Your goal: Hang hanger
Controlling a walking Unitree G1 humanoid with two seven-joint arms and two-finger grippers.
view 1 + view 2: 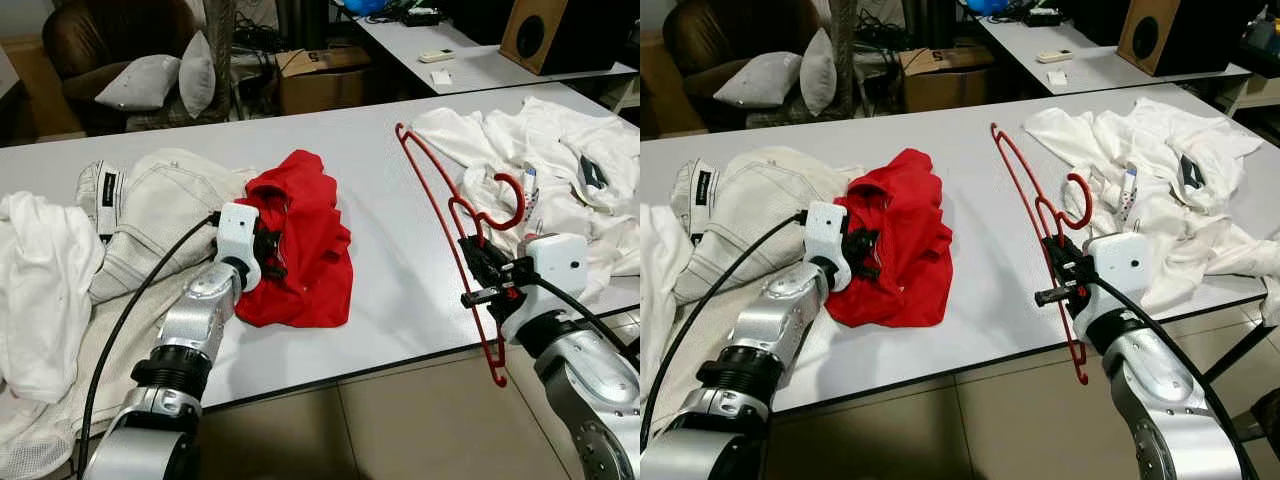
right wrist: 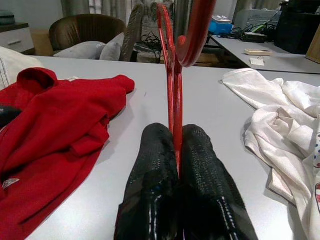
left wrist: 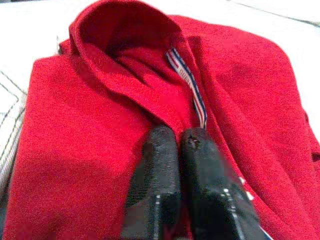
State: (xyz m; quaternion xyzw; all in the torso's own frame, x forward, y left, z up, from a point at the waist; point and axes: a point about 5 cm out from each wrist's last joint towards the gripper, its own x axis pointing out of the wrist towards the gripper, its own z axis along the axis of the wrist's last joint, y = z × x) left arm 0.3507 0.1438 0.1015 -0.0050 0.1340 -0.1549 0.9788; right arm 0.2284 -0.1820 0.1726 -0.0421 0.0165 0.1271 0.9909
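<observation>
hanger: red plastic hanger (image 1: 452,235), held up on edge over the white table (image 1: 380,170), right of the red garment; hook (image 1: 508,203) curls toward the white clothes pile, lower end juts past the table's near edge
right gripper: right gripper (image 2: 176,150) sits right of the red garment near the table's near edge; both black fingers pressed together on the hanger's thin red bar, bar pinched between them, no gap visible
left gripper: left gripper (image 3: 177,147) on the red garment's left part, by the collar; fingers closed against each other, tips down in the red fabric; cannot tell if any cloth is actually pinched
red garment: red garment (image 1: 300,240) crumpled flat on the table, mid-left; collar (image 3: 125,45) open with a striped neck label (image 3: 187,80) inside
cream garment: cream stitched garment (image 1: 150,215) touching the red garment's left side, partly under the left arm
white cloth, left: white cloth (image 1: 40,290) further left of the red garment, draped over the table's near edge
white clothes pile: white clothes pile (image 1: 560,170) right of the red garment, beyond the hanger, spread to the table's right edge
background: brown armchair (image 1: 110,50) with grey cushions (image 1: 150,80) behind the table, cardboard box (image 1: 320,80) on the floor, second table with a wooden speaker (image 1: 540,35) far right
</observation>
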